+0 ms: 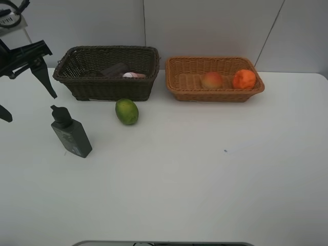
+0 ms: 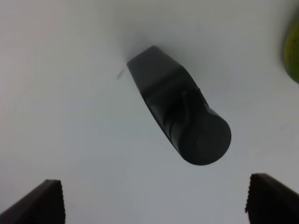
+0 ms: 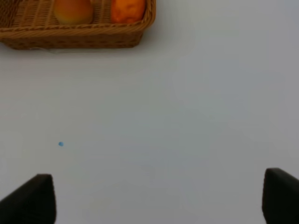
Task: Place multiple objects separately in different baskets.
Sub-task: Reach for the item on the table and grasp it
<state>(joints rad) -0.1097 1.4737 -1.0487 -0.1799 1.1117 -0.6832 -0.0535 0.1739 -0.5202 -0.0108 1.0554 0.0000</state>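
Note:
The dark grey-green bottle [image 1: 72, 134] stands on the white table at the left, directly under my left gripper [image 1: 29, 105], which hovers above it, open and empty. In the left wrist view the bottle [image 2: 182, 112] shows from above between the spread fingertips [image 2: 42, 203]. The green citrus [image 1: 126, 111] lies in front of the dark brown basket [image 1: 110, 88], which holds the pink white-capped bottle [image 1: 134, 75] and a dark mauve cup [image 1: 115, 69]. The light tan basket [image 1: 215, 94] holds the peach-like fruit [image 1: 212, 80] and the orange [image 1: 244, 79]. My right gripper [image 3: 156, 198] is open over bare table, out of the exterior view.
The right wrist view shows the tan basket's wall [image 3: 70, 38] with the peach-like fruit [image 3: 74, 10] and the orange [image 3: 127, 9]. The citrus [image 2: 293, 51] shows at the edge of the left wrist view. A small blue speck [image 1: 225, 150] marks the table. A white wall stands behind the baskets.

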